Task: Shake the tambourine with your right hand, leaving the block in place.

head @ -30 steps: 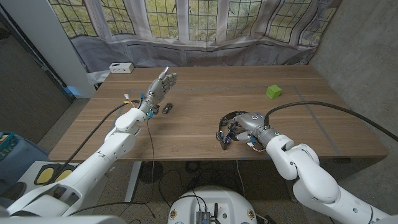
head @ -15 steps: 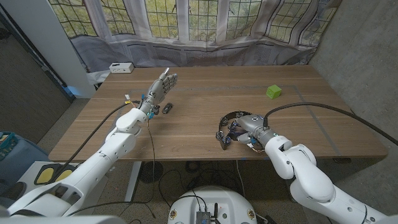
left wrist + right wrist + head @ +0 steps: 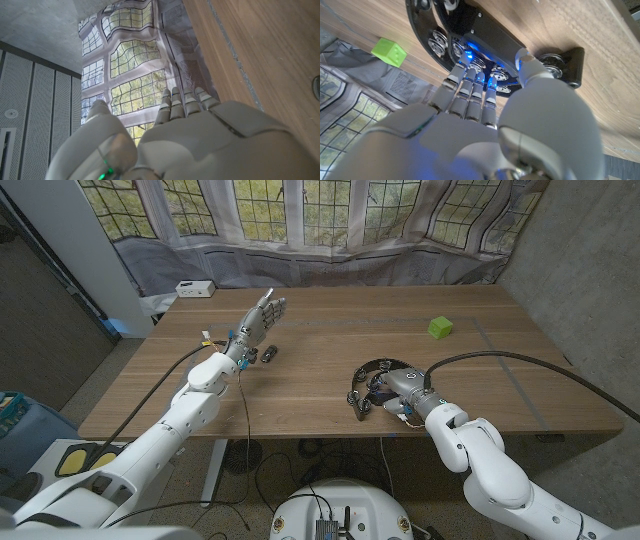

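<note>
Tambourine [image 3: 372, 383], black with metal jingles along its rim, lying on the wooden table [image 3: 330, 345] near the front edge, right of centre. The right hand [image 3: 397, 387] is on it: in the right wrist view the fingers [image 3: 470, 92] reach over the rim into the frame while the thumb [image 3: 529, 64] lies against the outside of the rim, so the hand is around the tambourine's right side, not yet gripping it. The same view shows jingles just beyond the fingertips and a blue glow on the frame beneath them. Green block [image 3: 439, 328], standing on the table toward the far right, well apart from the tambourine; it also shows past the rim in the right wrist view [image 3: 388, 51]. The left hand [image 3: 258, 322] is raised above the table's left half, fingers straight and apart, holding nothing; the left wrist view shows its palm side with the fingers pointing toward the window curtain [image 3: 150, 60]. A small dark object [image 3: 270, 353] lies on the table just beside the left hand. A white box [image 3: 194, 288] sits at the far left corner.
</note>
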You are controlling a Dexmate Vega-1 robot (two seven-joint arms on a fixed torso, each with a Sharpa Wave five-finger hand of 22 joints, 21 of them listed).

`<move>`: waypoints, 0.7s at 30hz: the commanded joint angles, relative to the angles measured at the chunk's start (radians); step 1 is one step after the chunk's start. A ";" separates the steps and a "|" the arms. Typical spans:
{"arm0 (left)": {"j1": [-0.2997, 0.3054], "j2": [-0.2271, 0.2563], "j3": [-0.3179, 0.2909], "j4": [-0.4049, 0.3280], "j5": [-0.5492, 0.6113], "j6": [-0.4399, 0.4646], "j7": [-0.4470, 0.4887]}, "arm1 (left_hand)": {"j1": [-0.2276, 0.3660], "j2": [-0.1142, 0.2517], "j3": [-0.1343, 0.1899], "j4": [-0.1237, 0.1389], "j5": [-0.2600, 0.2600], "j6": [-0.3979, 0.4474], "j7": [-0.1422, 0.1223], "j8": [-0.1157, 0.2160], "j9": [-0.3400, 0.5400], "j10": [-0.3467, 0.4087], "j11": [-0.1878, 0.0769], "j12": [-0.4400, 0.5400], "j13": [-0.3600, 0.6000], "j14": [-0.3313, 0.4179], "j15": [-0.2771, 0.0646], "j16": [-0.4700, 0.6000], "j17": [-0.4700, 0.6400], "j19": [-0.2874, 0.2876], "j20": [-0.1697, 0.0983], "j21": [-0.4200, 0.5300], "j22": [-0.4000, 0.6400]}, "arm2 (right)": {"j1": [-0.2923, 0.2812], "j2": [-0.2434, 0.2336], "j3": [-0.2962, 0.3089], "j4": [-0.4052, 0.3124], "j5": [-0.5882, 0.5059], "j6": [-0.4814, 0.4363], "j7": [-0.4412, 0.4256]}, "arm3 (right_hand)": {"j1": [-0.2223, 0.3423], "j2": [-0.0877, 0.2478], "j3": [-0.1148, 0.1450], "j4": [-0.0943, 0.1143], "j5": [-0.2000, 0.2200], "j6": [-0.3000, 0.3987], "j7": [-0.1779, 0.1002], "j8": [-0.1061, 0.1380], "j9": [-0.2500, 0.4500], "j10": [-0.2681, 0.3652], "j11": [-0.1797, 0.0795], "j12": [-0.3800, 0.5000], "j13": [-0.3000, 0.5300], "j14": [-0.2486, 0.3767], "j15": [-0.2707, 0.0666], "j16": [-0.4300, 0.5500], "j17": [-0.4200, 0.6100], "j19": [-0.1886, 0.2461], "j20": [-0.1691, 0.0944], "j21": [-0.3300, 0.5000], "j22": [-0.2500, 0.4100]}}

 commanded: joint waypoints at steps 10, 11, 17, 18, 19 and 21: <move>0.008 0.004 0.001 -0.018 0.006 0.009 0.018 | 0.008 0.006 0.003 -0.004 -0.001 0.007 -0.002 -0.003 0.006 0.009 0.001 -0.002 0.005 0.002 0.006 -0.003 0.001 -0.005 0.010 0.001 0.005 | 0.014 -0.011 -0.035 0.055 0.016 -0.005 -0.055 | 0.022 0.008 -0.003 -0.003 -0.002 0.027 -0.011 0.002 0.001 0.023 -0.010 -0.002 0.004 0.022 -0.019 0.013 0.009 0.021 -0.008 -0.003 0.004; 0.010 0.005 0.001 -0.021 0.008 0.008 0.019 | 0.008 0.006 0.003 -0.004 -0.001 0.007 -0.003 -0.003 0.006 0.009 0.001 -0.002 0.005 0.002 0.006 -0.003 0.001 -0.005 0.011 0.001 0.005 | 0.015 -0.012 -0.033 0.057 0.026 -0.002 -0.060 | 0.025 0.011 -0.003 -0.003 -0.001 0.029 -0.013 0.001 0.001 0.026 -0.011 -0.002 0.004 0.026 -0.023 0.016 0.011 0.024 -0.011 -0.003 0.004; 0.014 0.008 0.001 -0.032 0.011 0.008 0.023 | 0.008 0.007 0.003 -0.004 -0.002 0.008 -0.002 -0.003 0.006 0.010 -0.001 -0.002 0.005 0.003 0.006 -0.002 0.001 -0.005 0.013 0.001 0.005 | 0.023 -0.014 -0.046 0.083 0.022 0.006 -0.100 | 0.048 0.020 0.000 -0.008 -0.001 0.042 -0.021 0.003 0.001 0.037 -0.015 -0.001 0.004 0.034 -0.031 0.021 0.015 0.033 -0.018 -0.004 0.004; 0.014 0.009 0.001 -0.033 0.010 0.009 0.022 | 0.008 0.007 0.003 -0.005 -0.002 0.008 -0.003 -0.003 0.006 0.009 0.000 -0.002 0.005 0.003 0.005 -0.002 0.001 -0.005 0.013 0.001 0.005 | 0.025 -0.014 -0.048 0.087 0.022 0.006 -0.102 | 0.051 0.021 0.001 -0.009 -0.001 0.043 -0.022 0.002 0.001 0.039 -0.016 -0.001 0.005 0.034 -0.033 0.022 0.016 0.033 -0.018 -0.004 0.004; 0.014 0.010 0.001 -0.035 0.011 0.009 0.023 | 0.008 0.007 0.003 -0.005 -0.002 0.008 -0.002 -0.003 0.006 0.010 0.000 -0.002 0.005 0.004 0.006 -0.002 0.001 -0.005 0.011 0.001 0.005 | 0.027 -0.015 -0.050 0.092 0.024 0.007 -0.105 | 0.055 0.023 0.001 -0.009 -0.001 0.045 -0.022 0.003 0.001 0.042 -0.019 -0.001 0.005 0.036 -0.035 0.023 0.017 0.036 -0.019 -0.004 0.004; 0.014 0.011 0.001 -0.036 0.013 0.010 0.024 | 0.007 0.007 0.003 -0.005 -0.002 0.007 -0.001 -0.003 0.006 0.010 -0.001 -0.002 0.005 0.004 0.005 -0.002 0.001 -0.004 0.009 0.001 0.005 | 0.031 -0.014 -0.052 0.101 0.030 0.008 -0.110 | 0.065 0.026 0.002 -0.011 -0.001 0.052 -0.028 0.004 0.001 0.045 -0.021 -0.001 0.005 0.041 -0.037 0.026 0.019 0.039 -0.022 -0.004 0.004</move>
